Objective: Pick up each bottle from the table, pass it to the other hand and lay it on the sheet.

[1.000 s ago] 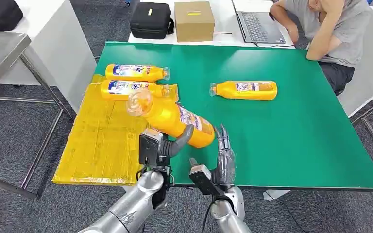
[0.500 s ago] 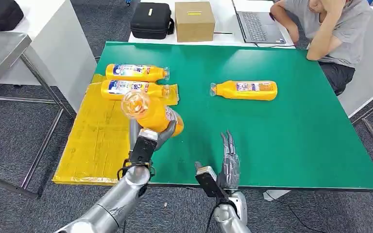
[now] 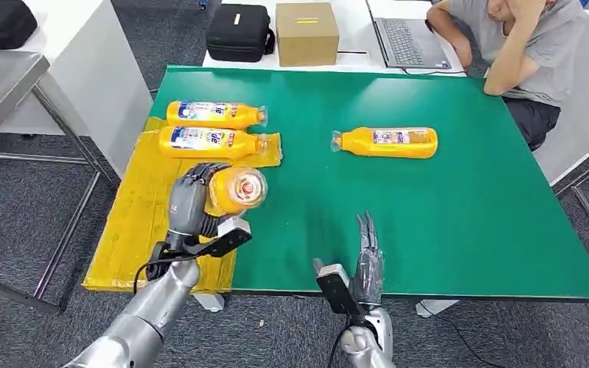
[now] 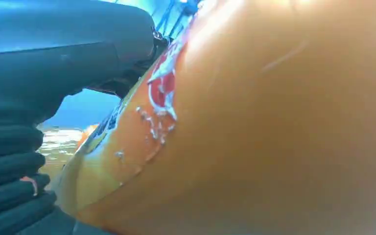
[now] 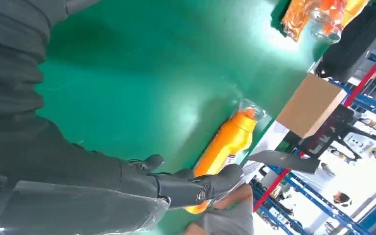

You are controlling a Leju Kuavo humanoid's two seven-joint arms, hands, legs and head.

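Observation:
My left hand (image 3: 189, 201) grips an orange bottle (image 3: 235, 189) above the yellow sheet (image 3: 157, 230), its cap end turned toward the camera. In the left wrist view the bottle (image 4: 254, 127) looms close beside the dark fingers (image 4: 14, 166). Two more orange bottles (image 3: 213, 114) (image 3: 208, 141) lie on their sides at the sheet's far end. Another bottle (image 3: 387, 142) lies on the green table (image 3: 445, 215), also seen as the bottle (image 5: 223, 147) past my right hand (image 5: 127, 181). My right hand (image 3: 367, 253) is at the table's near edge, fingers straight and holding nothing.
A person (image 3: 518, 46) sits at the far right corner beside a laptop (image 3: 406, 38). A cardboard box (image 3: 307, 32) and a black case (image 3: 238, 32) stand on the white table behind. A metal table (image 3: 0, 84) stands at the left.
My left hand has carried the bottle left from the green table to over the sheet, turning its cap toward the camera. My right hand has stayed open at the table's edge.

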